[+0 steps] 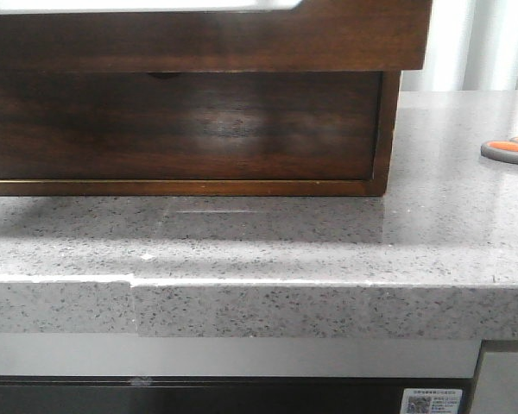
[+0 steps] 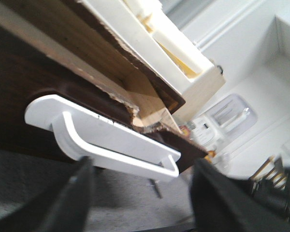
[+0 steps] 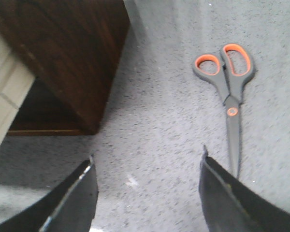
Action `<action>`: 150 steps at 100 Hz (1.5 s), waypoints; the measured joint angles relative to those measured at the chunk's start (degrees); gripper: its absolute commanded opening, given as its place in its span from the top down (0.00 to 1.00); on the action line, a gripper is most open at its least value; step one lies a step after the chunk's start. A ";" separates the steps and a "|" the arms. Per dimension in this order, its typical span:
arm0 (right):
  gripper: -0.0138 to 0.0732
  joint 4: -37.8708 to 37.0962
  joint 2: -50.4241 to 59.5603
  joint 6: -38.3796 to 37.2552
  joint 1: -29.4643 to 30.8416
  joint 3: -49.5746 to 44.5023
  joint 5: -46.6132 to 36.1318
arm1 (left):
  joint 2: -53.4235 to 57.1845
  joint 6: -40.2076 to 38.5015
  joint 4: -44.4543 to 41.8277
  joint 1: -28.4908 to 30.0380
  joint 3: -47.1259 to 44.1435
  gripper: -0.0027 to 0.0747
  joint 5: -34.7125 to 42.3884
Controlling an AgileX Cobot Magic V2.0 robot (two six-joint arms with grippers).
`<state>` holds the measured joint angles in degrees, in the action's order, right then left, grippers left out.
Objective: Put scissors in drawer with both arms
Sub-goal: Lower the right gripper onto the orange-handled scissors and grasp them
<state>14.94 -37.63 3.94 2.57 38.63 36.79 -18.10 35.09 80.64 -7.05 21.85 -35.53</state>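
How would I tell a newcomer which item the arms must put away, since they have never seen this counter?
Start at the grey speckled stone countertop and the dark brown wooden cabinet standing on it. Off that cabinet's right side, apart from it, the scissors lie flat on the stone. They have grey handles with orange-lined finger loops and an orange pivot, the only bright colour there.

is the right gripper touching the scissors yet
Apart. The right wrist view shows the open right gripper above bare countertop, with a plain gap between its fingers and the scissors.
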 measured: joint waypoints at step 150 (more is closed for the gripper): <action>0.86 -15.72 -55.55 -3.94 2.79 24.20 0.17 | 5.80 0.17 -10.88 0.00 0.03 0.99 -3.07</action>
<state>-0.79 -93.18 0.00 5.36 62.83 36.97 -12.30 35.27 69.76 -7.05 21.88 -38.61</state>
